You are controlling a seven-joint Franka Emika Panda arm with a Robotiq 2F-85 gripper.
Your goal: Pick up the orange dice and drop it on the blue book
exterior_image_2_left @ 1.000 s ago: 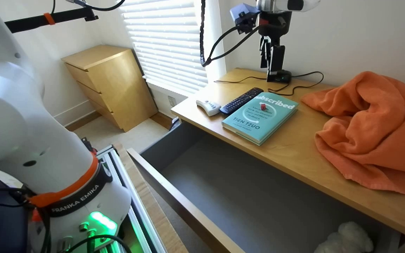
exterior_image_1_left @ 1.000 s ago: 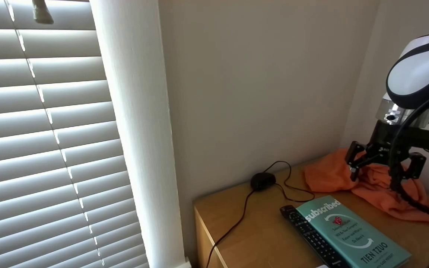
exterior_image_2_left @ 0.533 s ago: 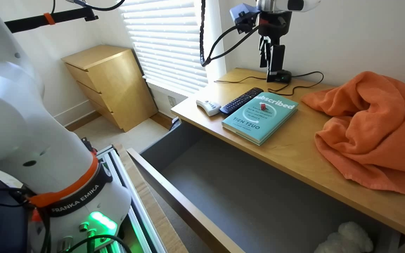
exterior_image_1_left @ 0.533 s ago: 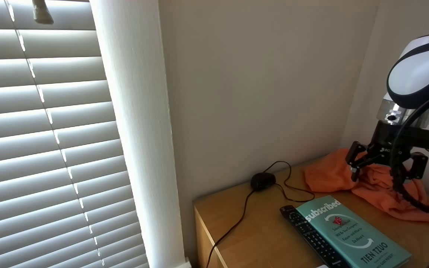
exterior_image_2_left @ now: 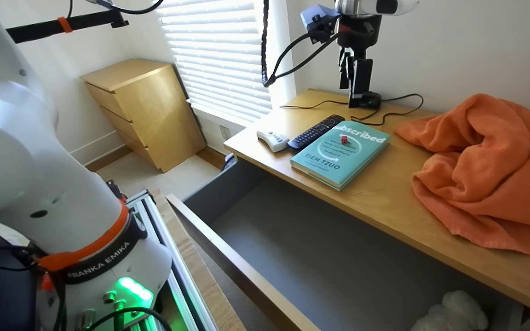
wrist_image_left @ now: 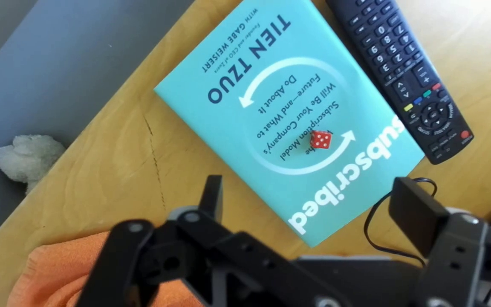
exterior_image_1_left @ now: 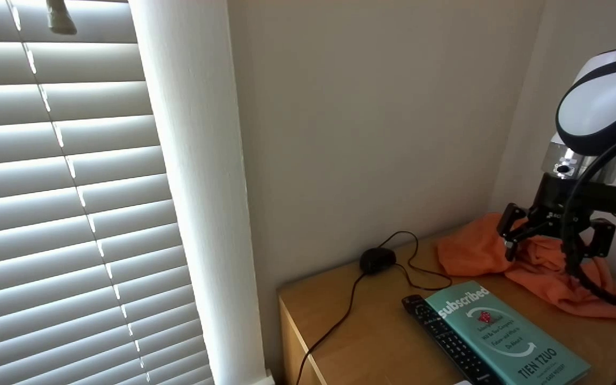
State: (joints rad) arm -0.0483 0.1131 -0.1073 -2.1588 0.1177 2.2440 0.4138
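In the wrist view, the flat rectangular teal-blue book (wrist_image_left: 288,123) bears white and dark-blue lettering and two pale curved arrows. Towards four o'clock from the cover's centre, the small red cube-shaped die (wrist_image_left: 321,140) shows white pips. Between two and three o'clock of the book, the long black remote control (wrist_image_left: 399,81) carries white markings and red, green, blue and yellow buttons. At eight o'clock, the crumpled orange cloth (wrist_image_left: 58,264) darkens in its folds. At six o'clock, the two-fingered black gripper (wrist_image_left: 307,194) has grey bolts.
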